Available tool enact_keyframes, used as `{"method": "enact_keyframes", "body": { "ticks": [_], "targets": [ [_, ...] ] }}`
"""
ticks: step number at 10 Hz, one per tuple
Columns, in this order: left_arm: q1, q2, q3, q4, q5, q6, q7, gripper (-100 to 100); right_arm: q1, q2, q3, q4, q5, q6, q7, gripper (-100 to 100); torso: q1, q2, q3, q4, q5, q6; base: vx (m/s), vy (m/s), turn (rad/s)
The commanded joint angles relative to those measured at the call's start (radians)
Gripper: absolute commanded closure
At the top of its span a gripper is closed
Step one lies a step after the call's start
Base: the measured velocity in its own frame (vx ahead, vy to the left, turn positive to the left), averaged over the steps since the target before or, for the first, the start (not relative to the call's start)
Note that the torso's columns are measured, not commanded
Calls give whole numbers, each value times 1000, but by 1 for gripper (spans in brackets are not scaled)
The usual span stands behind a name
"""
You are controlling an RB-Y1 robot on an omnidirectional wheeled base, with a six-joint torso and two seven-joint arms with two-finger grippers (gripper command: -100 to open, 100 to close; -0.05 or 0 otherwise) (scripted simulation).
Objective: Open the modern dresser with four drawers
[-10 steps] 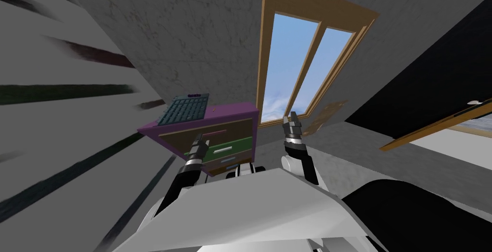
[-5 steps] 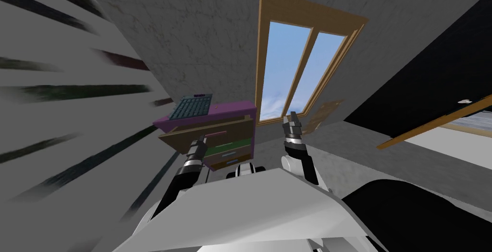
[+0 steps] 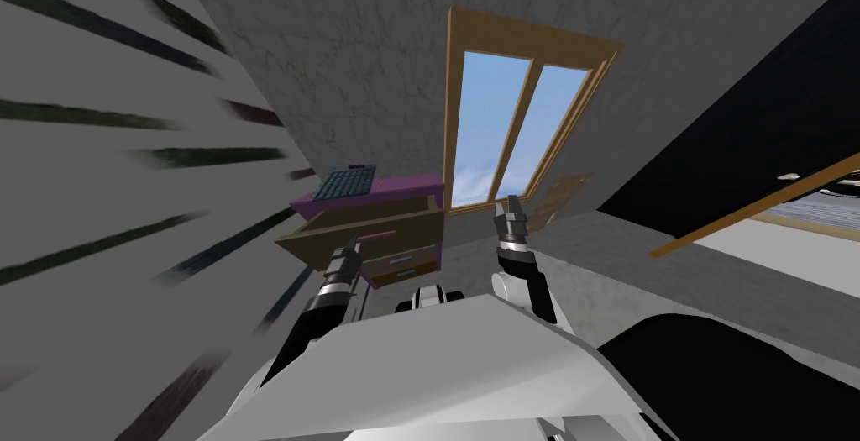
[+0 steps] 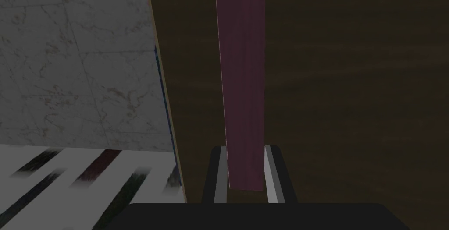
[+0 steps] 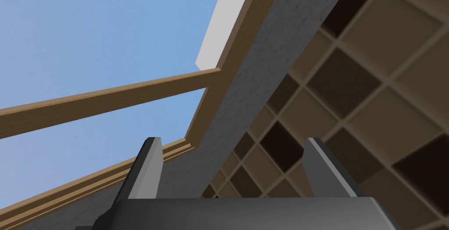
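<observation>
1. The dresser (image 3: 411, 186): purple-topped unit against the wall, ahead and to my left, much nearer the L arm than the R. A dark keypad-like slab (image 3: 344, 182) lies on its top.

2. The top drawer (image 3: 403, 224): brown front, standing out from the carcass toward me. Judged partly open. The lower drawers (image 3: 409, 264) sit back beneath it, fronts approx. flush.

3. The handle (image 4: 243, 87): maroon bar on the top drawer's front. Its long axis runs along the drawer's width, i.e. crosswise to the pull direction. In the L wrist view it passes between the fingers and runs on away from the gripper body.

4. The left gripper (image 4: 245, 153): clamped on the handle. Both fingers (image 4: 220, 170) press the bar's sides, no gap visible. The grip sits at one end of the bar, not mid-span.

5. The right gripper (image 3: 510, 207): raised beside the chest, well apart from the dresser. Its blades are spread and hold nothing.

6. Next move (judgement): draw the L hand straight back toward the torso, perpendicular to the bar. With an end grip the drawer may skew, so keep the pull square to the front.
</observation>
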Motion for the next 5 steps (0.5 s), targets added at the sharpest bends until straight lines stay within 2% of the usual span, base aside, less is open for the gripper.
{"method": "enact_keyframes", "body": {
  "ticks": [1,5],
  "targets": [
    [-38,5,14,-27,10,62,-1,-100,0,0,0,0,0,0,0,0,1,-4,-3,1,-1,-1,-18,-5,-3],
    [-115,16,43,-82,29,187,-4,-100,0,0,0,0,0,0,0,0,0,2,0,4,-2,-2,-6,-1,-2]
  ]
}}
